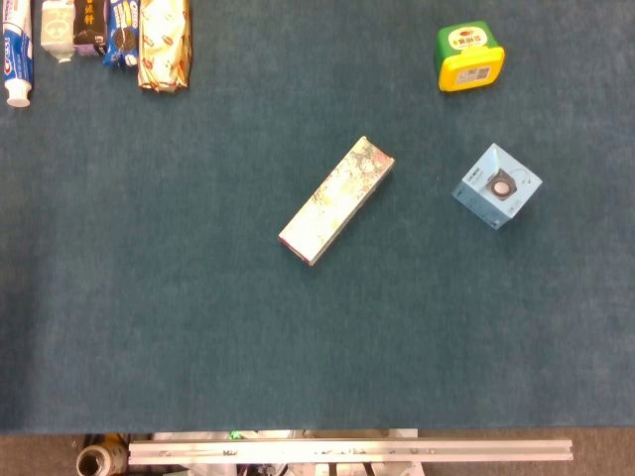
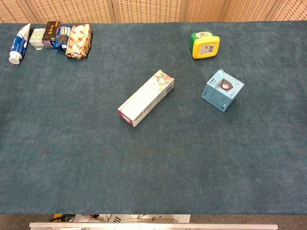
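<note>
Neither hand shows in the head view or the chest view. A long flat box with a flowery print (image 1: 337,201) (image 2: 146,98) lies slantwise near the middle of the blue-green table cover (image 1: 198,317) (image 2: 72,158). To its right stands a small light-blue carton (image 1: 497,185) (image 2: 222,89) with a round dark mark on top. Farther back sits a green and yellow container (image 1: 468,56) (image 2: 205,44).
Along the far left edge lie a toothpaste tube (image 1: 17,52) (image 2: 18,44), a small white carton (image 1: 60,28) (image 2: 36,37), dark snack packs (image 1: 119,30) (image 2: 60,36) and a gold patterned pack (image 1: 164,45) (image 2: 78,41). A metal rail (image 1: 347,451) runs along the near edge. Wicker panels (image 2: 144,9) back the table.
</note>
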You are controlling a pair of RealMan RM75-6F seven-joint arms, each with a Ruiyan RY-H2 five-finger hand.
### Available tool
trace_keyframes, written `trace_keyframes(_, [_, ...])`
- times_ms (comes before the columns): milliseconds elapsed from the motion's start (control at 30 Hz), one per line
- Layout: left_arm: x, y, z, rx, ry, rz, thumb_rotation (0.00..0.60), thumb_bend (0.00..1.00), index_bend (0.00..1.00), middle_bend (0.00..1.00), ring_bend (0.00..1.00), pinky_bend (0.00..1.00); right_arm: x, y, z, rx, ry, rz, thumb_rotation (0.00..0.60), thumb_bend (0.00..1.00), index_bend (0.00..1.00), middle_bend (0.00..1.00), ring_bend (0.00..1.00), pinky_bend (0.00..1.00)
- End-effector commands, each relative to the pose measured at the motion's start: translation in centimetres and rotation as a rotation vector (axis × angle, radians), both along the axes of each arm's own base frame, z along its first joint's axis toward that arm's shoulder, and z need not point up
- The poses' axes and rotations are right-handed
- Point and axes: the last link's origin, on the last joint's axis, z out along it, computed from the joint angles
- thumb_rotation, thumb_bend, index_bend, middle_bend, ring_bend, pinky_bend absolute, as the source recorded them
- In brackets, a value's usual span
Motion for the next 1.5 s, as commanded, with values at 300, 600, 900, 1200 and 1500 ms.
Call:
trace_keyframes(300, [0.1, -0.1, -0.1, -0.009, -0.001, 0.007, 0.600, 0.18, 0.17, 0.27, 0.26, 0.29, 1.2, -1.7, -0.3, 0.037, -0.022, 0.056, 0.600, 0.05, 0.30, 0.41, 0.35, 0.39])
trace_keyframes(600, [-0.3, -0.5, 0.1, -0.003, -0.010, 0.018, 0.600, 0.18, 0.17, 0.27, 0.26, 0.29, 4.0, -5.9, -0.5, 0.130, -0.032, 0.168, 0.600, 0.11, 0.37, 0.71, 0.78, 0.87])
trace_keyframes(900, [-0.8, -0.9, 0.3, 0.008, -0.017, 0.030, 0.600, 0.19, 0.17, 0.27, 0.26, 0.29, 6.2, -11.2, -2.6, 0.261, 0.018, 0.199, 0.600, 0.20, 0.48, 0.91, 1.00, 1.00])
trace_keyframes(1200, [-1.1, -0.9, 0.5, 0.012, -0.022, 0.048, 0.600, 0.18, 0.17, 0.27, 0.26, 0.29, 7.6, -14.6, -6.6, 0.362, 0.086, 0.220, 0.600, 0.22, 0.52, 0.96, 1.00, 1.00])
trace_keyframes(1500, [-1.2, -0.7, 0.3, 0.007, -0.024, 0.059, 0.600, 0.19, 0.17, 0.26, 0.26, 0.29, 9.1, -16.4, -9.8, 0.435, 0.135, 0.254, 0.600, 0.22, 0.52, 0.97, 1.00, 1.00])
